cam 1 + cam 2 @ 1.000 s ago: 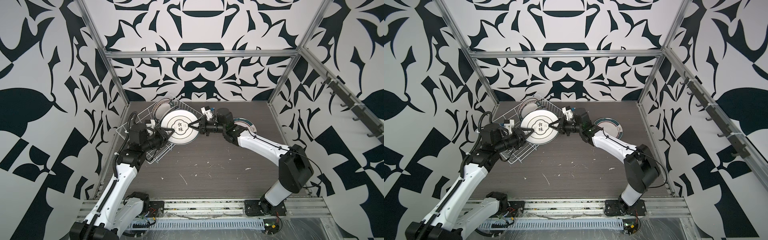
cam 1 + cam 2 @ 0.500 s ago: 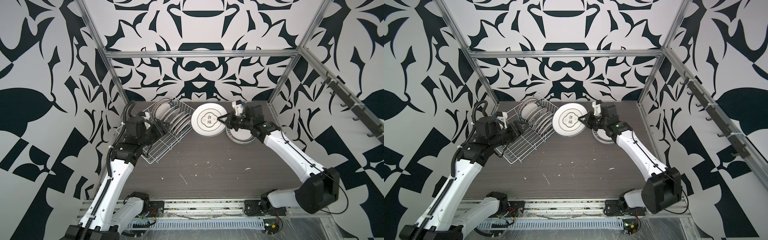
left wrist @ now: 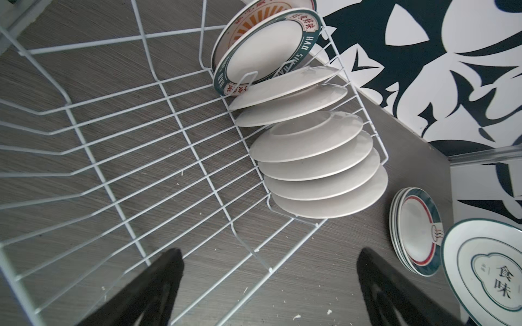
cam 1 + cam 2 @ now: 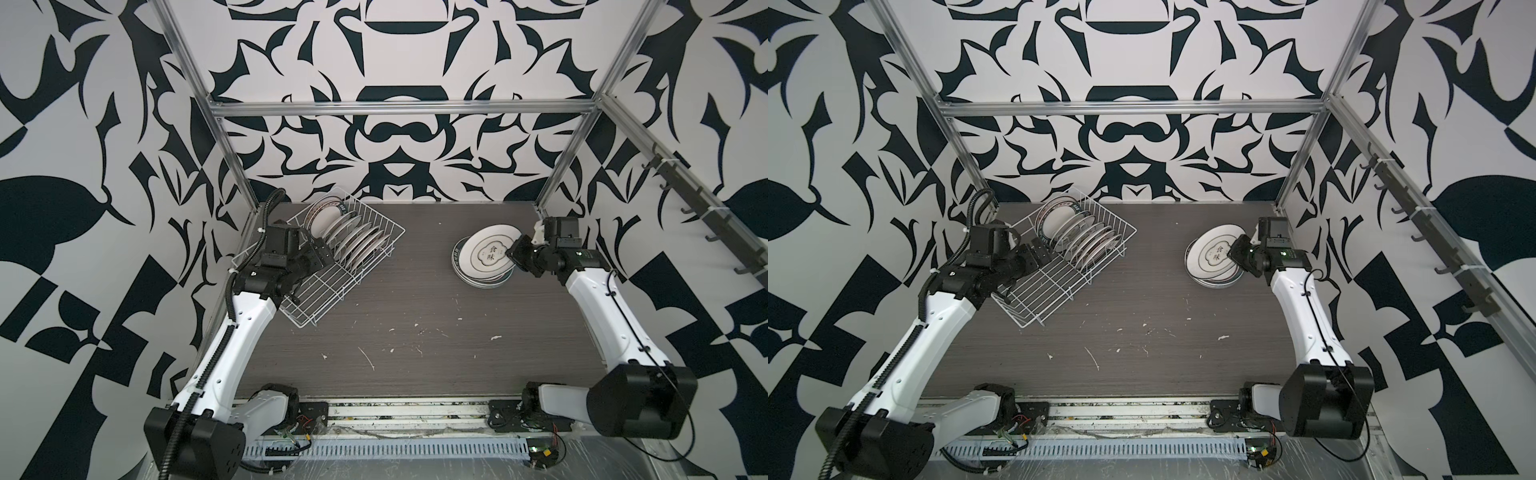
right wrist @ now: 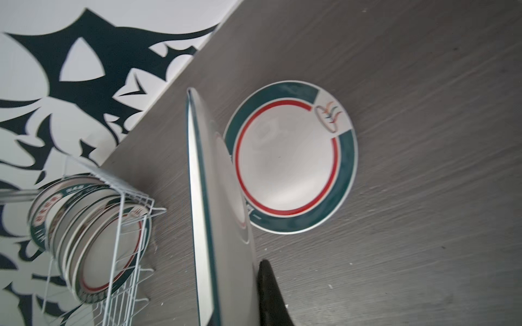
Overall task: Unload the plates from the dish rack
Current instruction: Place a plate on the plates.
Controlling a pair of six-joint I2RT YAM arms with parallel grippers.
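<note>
**Cloud-emblem plate**, printed with two Chinese characters, sits right of centre in both top views. It is held tilted just above the stack of unloaded plates, presumably so it can be laid flat on top. The right gripper is clamped on its rim, which leaves the plate's face clear. At upper left, the dish rack holds several racked plates upright between prongs at its far end. The left gripper, jaws spread wide and empty, hovers over the rack's bare near half, probably ready for the next plate.
</note>
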